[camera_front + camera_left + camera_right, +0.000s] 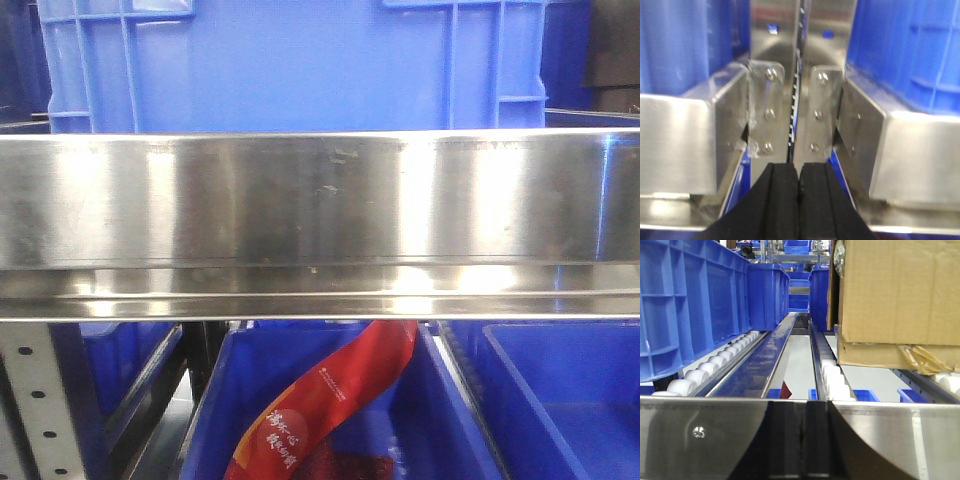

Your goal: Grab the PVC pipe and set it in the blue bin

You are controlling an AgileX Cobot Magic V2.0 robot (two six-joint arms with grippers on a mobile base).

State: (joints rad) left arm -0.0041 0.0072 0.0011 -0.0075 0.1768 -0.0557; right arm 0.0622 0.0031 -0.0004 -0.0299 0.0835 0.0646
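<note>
The PVC pipe is out of view in all three views. A large blue bin (290, 60) stands on the shelf above a steel rail (320, 200), and two more blue bins (440, 430) sit on the level below. My left gripper (799, 172) is shut, black pads pressed together with nothing between them, pointing at a gap between two steel brackets (767, 110). My right gripper (801, 410) is also shut and empty, its dark fingers level with a steel rail (700, 435) at the front of the roller lanes.
A red printed bag (330, 400) lies in the lower middle bin. In the right wrist view, blue bins (690, 305) stand on white rollers (705, 372) at left and a cardboard box (895, 295) at right. A perforated upright (35, 400) stands lower left.
</note>
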